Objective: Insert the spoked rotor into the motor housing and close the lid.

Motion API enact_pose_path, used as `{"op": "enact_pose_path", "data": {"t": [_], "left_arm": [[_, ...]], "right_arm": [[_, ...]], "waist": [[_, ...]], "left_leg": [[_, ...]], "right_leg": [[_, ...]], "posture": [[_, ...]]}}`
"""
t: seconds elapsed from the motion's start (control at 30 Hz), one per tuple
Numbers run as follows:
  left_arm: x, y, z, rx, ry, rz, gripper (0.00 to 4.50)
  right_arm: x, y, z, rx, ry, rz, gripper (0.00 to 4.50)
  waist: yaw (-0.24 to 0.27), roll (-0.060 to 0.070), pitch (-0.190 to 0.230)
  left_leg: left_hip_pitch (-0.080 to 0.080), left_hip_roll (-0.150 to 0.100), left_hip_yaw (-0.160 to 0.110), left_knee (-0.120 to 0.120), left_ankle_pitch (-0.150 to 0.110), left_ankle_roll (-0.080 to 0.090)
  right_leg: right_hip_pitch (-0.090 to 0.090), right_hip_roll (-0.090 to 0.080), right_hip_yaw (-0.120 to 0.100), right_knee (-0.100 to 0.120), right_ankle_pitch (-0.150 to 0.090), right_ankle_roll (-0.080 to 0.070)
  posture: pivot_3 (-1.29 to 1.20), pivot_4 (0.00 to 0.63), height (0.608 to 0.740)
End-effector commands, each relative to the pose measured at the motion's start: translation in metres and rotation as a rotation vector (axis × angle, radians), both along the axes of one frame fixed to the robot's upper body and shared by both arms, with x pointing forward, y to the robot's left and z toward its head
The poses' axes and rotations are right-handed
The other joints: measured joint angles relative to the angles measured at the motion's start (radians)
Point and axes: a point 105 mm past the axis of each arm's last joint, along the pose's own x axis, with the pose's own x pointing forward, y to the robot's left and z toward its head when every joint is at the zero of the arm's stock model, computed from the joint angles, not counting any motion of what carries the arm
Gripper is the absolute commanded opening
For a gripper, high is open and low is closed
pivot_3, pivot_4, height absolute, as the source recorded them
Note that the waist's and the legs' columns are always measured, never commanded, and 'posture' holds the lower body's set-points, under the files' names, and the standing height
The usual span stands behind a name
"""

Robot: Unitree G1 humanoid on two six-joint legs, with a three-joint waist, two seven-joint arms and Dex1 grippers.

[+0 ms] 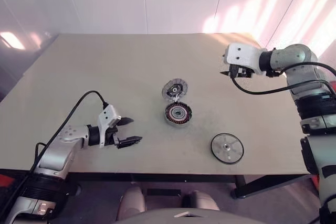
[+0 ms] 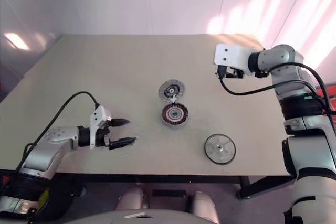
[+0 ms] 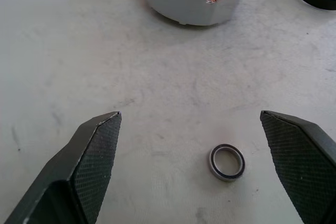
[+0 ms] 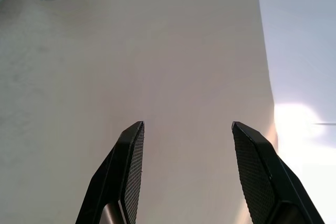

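The black-rimmed, silver-spoked rotor (image 1: 227,148) lies lower right on the beige surface (image 1: 105,77), apart from the copper-wound housing (image 1: 178,114) and its raised grey lid (image 1: 175,89) at centre; both tools, left (image 1: 129,131) and right (image 1: 232,74), gape empty.

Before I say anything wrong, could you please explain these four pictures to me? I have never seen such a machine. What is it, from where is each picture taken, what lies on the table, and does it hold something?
It is a humanoid robot with two arms, each ending in a two-fingered claw. Two pictures come from its head, looking down at a beige table. The other two come from cameras on its wrists, looking along the black fingers.

On the table lie the motor housing with coppery windings, its lid hinged open behind it, the spoked rotor nearer the robot's right, and a small bearing ring.

The left claw is open near the table's front edge, with the ring lying between its fingers. The right claw is open over the far right side. Neither holds anything.
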Motion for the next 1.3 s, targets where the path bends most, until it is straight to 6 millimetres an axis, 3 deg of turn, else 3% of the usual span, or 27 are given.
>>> {"op": "enact_pose_path", "data": {"t": [0.03,0.23,0.4,0.57,0.73,1.2,1.3], "left_arm": [[-0.007,-0.003,0.006,0.001,0.013,-0.071,4.5],[-0.013,0.001,-0.013,0.096,0.037,-0.118,4.5],[-0.009,0.013,-0.031,0.206,-0.023,-0.113,4.5],[-0.003,0.013,-0.038,0.243,-0.093,-0.101,4.5],[0.005,0.011,-0.033,0.236,-0.13,-0.076,4.5],[0.022,-0.016,0.011,-0.003,-0.142,0.08,4.5],[0.02,-0.02,0.021,-0.058,-0.132,0.092,4.5]], "right_arm": [[-0.003,0.007,0.024,0.048,-0.093,0.006,2.98],[-0.003,0.017,0.018,0.085,-0.084,0.008,2.98],[0.0,0.023,0.015,0.099,-0.08,0.014,2.98],[0.0,0.03,0.007,0.118,-0.064,0.029,2.98],[-0.005,0.041,-0.003,0.161,-0.024,0.051,2.98],[-0.007,0.042,-0.012,0.168,0.003,0.046,2.98],[-0.008,0.043,-0.012,0.166,0.002,0.05,2.98]], "waist": [[-0.001,0.001,0.0],[0.001,0.001,0.0],[0.008,0.002,-0.001],[0.012,0.002,-0.001],[0.014,0.003,0.0],[0.013,0.002,0.0],[0.014,0.002,0.0]], "left_leg": [[0.0,0.0,0.0,0.0,0.0,0.0],[0.001,0.0,0.0,0.0,0.0,0.0],[0.002,0.0,0.0,0.0,0.0,0.0],[0.009,0.0,0.0,0.0,0.0,-0.001],[0.024,0.0,0.0,-0.002,0.0,-0.001],[0.022,-0.001,0.0,-0.002,0.002,-0.003],[0.02,0.0,0.0,-0.002,0.002,-0.003]], "right_leg": [[0.0,0.0,0.0,0.001,0.0,0.0],[0.0,0.0,0.0,0.001,0.0,0.0],[0.001,0.0,0.0,0.001,0.0,0.0],[0.007,0.0,0.0,0.001,0.0,0.0],[0.021,-0.001,0.001,0.0,-0.004,0.007],[0.02,-0.001,0.001,0.0,-0.004,0.007],[0.018,-0.001,0.001,0.0,0.0,0.0]], "posture": [[0.0,0.0,0.74],[0.0,0.0,0.74],[0.0,0.0,0.74],[0.0,0.0,0.74],[0.0,0.0,0.74],[0.0,0.0,0.74],[0.0,0.0,0.74]]}}
